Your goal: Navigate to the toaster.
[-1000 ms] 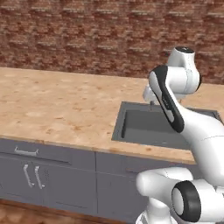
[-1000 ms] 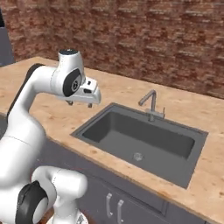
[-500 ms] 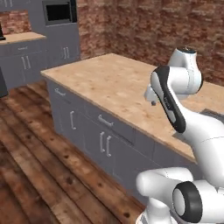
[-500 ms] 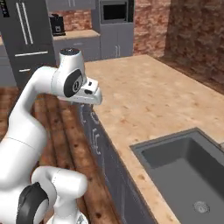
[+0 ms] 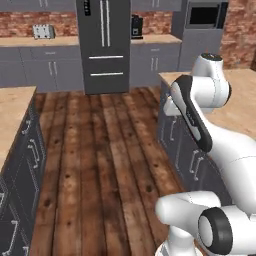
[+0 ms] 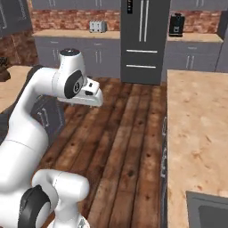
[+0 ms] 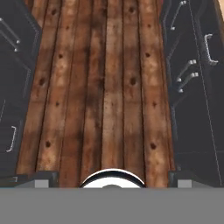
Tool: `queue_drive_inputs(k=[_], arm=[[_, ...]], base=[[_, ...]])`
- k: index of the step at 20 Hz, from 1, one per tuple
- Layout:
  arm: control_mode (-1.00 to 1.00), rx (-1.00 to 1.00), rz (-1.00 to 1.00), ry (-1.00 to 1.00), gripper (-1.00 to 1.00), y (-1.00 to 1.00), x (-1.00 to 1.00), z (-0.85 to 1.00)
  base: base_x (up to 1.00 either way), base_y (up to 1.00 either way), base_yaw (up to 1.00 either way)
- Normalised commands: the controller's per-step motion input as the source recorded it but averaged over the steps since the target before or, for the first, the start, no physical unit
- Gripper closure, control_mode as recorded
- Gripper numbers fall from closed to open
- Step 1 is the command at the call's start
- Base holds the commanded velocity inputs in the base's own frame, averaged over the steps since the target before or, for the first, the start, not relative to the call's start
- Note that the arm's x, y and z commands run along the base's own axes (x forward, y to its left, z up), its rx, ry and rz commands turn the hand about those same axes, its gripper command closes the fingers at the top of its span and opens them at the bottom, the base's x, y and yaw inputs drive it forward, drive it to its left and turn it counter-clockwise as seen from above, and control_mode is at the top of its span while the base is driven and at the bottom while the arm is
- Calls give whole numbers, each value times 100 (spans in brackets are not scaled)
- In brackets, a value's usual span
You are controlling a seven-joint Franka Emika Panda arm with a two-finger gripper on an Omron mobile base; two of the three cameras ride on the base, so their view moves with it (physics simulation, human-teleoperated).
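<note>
Facing toaster (image 5: 43, 31) far ahead-left on rear tabletop (image 5: 30, 42), across wood floor (image 5: 100, 165); tool (image 6: 94, 97) state indeterminate.

No legible text or labels.

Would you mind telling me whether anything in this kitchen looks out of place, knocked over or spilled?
Nothing stands out. The toaster sits upright on the far counter left of the fridge, the coffee machine stands upright to the fridge's right, and the wooden floor shows no spill or debris.
</note>
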Motion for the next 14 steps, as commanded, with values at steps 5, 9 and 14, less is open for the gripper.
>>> queue_drive_inputs(k=[5,9,14], arm=[[100,0,0,0,-100,0,0,0],[100,0,0,0,-100,0,0,0],[100,0,0,0,-100,0,0,0]], base=[[4,-10,70],[17,-22,56],[22,-20,49]])
